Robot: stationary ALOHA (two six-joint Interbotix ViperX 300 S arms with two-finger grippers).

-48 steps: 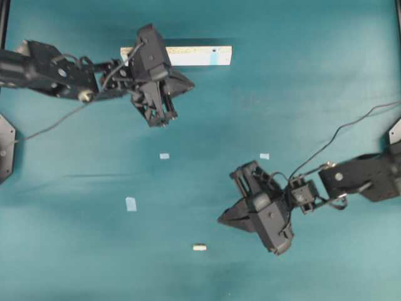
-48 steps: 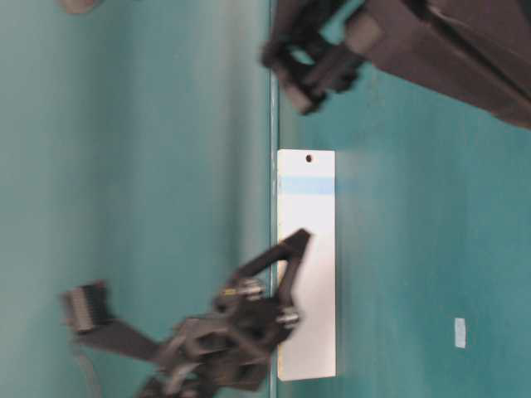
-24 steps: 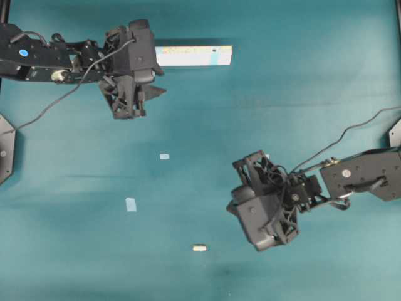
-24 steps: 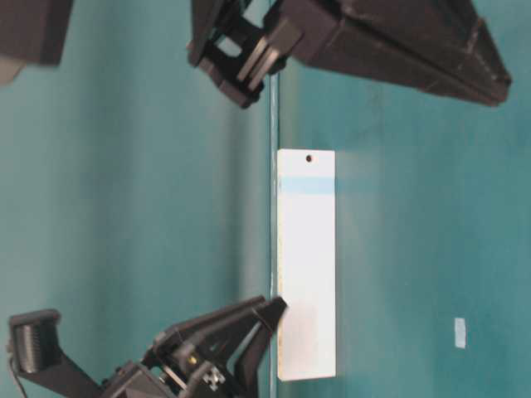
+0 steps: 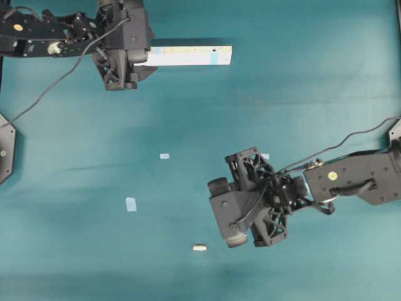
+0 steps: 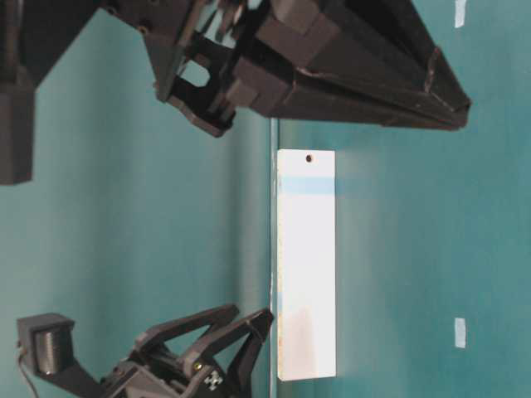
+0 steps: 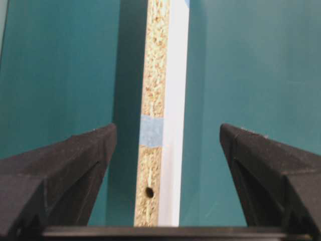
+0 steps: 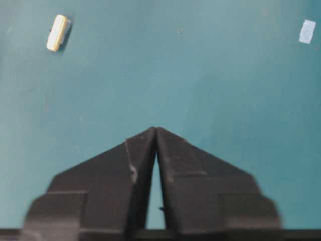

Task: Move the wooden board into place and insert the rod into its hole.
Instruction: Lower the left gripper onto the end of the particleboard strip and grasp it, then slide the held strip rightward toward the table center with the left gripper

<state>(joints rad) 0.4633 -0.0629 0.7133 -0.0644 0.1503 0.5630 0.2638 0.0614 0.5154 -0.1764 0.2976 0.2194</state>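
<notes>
In the overhead view the wooden board lies along the top edge of the table, with the left gripper over its left end. The rod lies near the bottom, well apart from the board, and the right gripper hangs just right of it
</notes>
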